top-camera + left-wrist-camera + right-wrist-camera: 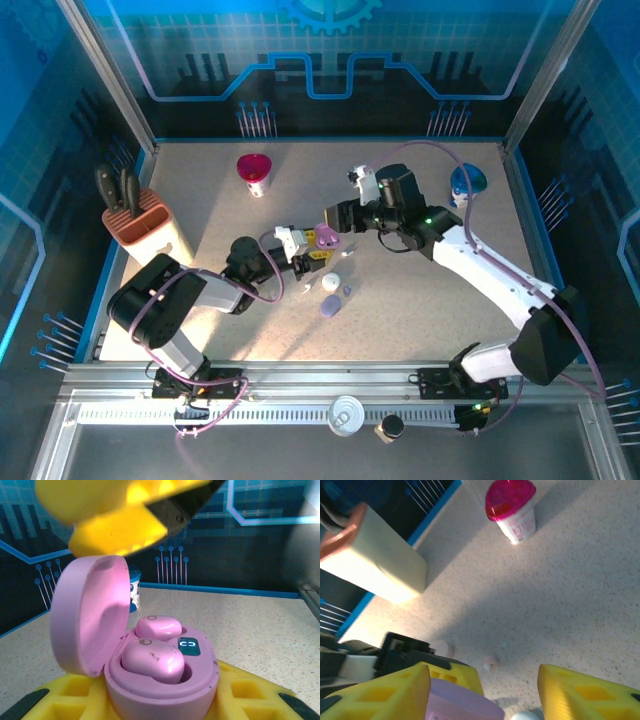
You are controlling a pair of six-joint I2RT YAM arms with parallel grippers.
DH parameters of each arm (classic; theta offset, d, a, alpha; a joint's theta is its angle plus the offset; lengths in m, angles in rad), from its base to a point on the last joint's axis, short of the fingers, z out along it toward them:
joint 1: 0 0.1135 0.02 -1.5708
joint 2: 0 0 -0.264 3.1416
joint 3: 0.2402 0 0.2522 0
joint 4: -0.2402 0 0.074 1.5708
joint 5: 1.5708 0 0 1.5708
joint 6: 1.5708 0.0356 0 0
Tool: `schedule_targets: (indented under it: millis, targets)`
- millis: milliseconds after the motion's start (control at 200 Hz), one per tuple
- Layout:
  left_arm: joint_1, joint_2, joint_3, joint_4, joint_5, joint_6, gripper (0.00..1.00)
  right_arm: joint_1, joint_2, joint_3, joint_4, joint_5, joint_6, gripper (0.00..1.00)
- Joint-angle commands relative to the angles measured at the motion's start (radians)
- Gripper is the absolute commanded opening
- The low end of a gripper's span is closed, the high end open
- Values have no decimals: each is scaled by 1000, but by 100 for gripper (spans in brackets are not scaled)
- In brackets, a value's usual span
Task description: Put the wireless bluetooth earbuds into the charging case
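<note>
Both arms carry rounded black joint housings. The left arm (pixel 152 306) is grey-white between them. The right arm (pixel 492 268) has a long white link and a green light (pixel 428 218) (small, near the wrist). Purple cables (pixel 440 143) loop alongside. The fingers (pixel 585 692) are yellow with square recesses.

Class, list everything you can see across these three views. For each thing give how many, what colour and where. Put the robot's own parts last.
table: one, speckled beige, under everything
charging case: one, pink, lid open, held up at the centre
earbuds: two, pink, seated inside that case
loose pieces: about five, white and lilac, lying just near of the case
lidded cup: one, white with magenta lid, far centre-left
blue cup: one, far right
knife block: one, orange and cream, left edge
left gripper: one, yellow fingers, shut on the charging case
right gripper: one, yellow fingers, open, over the case
</note>
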Motion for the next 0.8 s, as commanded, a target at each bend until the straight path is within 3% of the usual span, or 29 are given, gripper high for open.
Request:
schedule_targets:
  millis: [0, 180, 290, 400, 545, 795]
  targets:
    - [7, -30, 15, 33, -8, -48, 35, 16, 5, 28, -95, 27, -39, 60]
    - [8, -28, 27, 33, -36, -75, 35, 18, -68, -19, -106, 18, -33, 63]
    - [8, -25, 38, 33, -35, -98, 36, 2, -108, -45, -93, 1, 52, 64]
    - [8, -34, 46, 35, -24, -111, 36, -48, -125, -94, -38, -120, 214, 70]
    - [7, -54, 54, 34, -13, -128, 36, -97, -141, -207, 160, -330, 427, 73]
    - [3, -53, 74, 35, 6, -142, 36, -101, -104, -299, 415, -475, 623, 70]
